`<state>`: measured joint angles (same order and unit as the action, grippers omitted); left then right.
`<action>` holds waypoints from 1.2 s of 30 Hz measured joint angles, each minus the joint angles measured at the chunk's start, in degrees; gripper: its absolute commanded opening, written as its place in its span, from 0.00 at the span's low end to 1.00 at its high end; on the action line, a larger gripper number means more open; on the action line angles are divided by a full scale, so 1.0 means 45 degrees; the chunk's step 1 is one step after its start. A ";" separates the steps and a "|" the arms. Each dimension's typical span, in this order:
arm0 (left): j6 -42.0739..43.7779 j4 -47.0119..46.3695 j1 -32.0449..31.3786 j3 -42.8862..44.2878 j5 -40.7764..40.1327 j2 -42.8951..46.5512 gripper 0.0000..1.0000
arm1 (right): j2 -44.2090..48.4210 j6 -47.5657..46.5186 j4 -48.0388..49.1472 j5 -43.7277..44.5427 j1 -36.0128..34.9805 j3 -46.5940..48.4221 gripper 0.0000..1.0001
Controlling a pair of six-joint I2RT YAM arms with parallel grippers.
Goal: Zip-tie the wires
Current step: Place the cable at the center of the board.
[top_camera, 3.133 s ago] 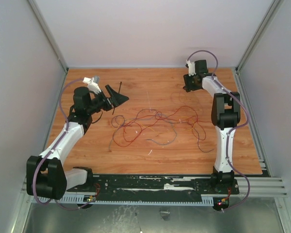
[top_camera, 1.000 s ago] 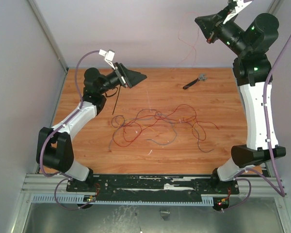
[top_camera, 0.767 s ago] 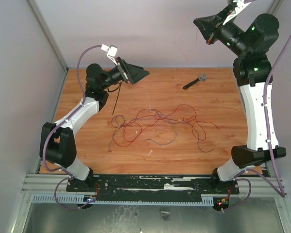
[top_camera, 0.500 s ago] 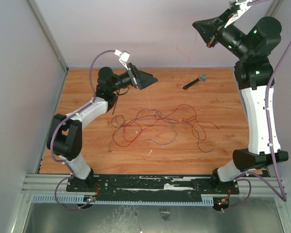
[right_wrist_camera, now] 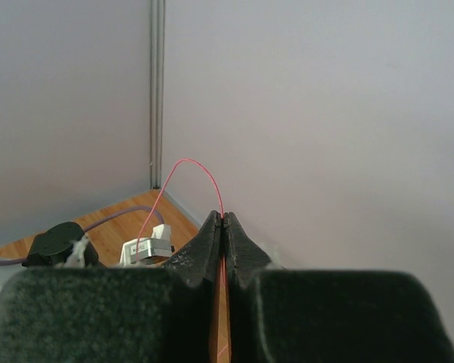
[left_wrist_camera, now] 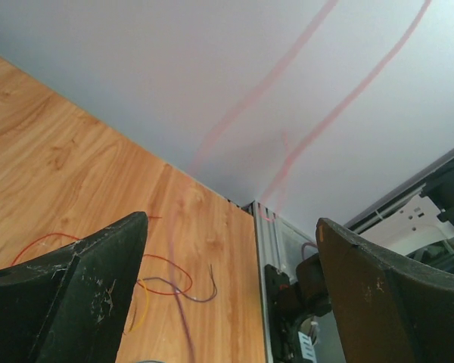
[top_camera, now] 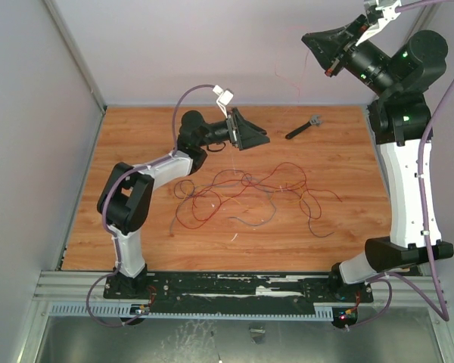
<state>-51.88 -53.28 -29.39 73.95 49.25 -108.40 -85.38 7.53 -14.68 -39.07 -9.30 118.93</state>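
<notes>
The wires point(top_camera: 250, 189) lie as a loose tangle, mostly red, in the middle of the wooden table point(top_camera: 136, 227). My right gripper point(top_camera: 312, 41) is raised high at the back right, shut on one thin red wire point(right_wrist_camera: 183, 162) that arches out of its fingertips point(right_wrist_camera: 212, 227) and hangs down toward the table. My left gripper point(top_camera: 251, 136) hovers open above the table's back middle, just behind the tangle. In the left wrist view nothing sits between its fingers point(left_wrist_camera: 83, 280); blurred red strands point(left_wrist_camera: 303, 45) cross the wall ahead. The zip tie is hidden from view.
A short black tool with a grey head point(top_camera: 303, 127) lies at the back right of the table. Grey walls close in the back and both sides. The left forearm point(top_camera: 163, 165) stretches low over the table's left half.
My left arm has swung right, carrying its open gripper from the back left to above the back middle. The right gripper has stayed high, shut on the red wire.
</notes>
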 measured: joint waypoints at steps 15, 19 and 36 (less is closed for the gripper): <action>0.0248 0.0010 -0.0238 -0.0092 0.0840 -0.0185 0.52 | 0.0092 -0.0005 0.0029 0.0039 0.0000 -0.0379 0.00; 0.0364 0.0010 -0.0505 -0.0301 0.1064 -0.0185 0.50 | 0.0092 -0.0005 0.0102 0.0039 0.0000 -0.0379 0.00; 0.1637 0.1321 -0.0646 -0.0510 0.1103 -0.0160 0.00 | 0.0141 -0.0121 0.0117 0.0228 0.0000 -0.0578 0.00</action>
<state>-44.51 -47.33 -32.29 71.66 54.22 -109.12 -84.75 6.98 -14.15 -38.04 -9.30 116.33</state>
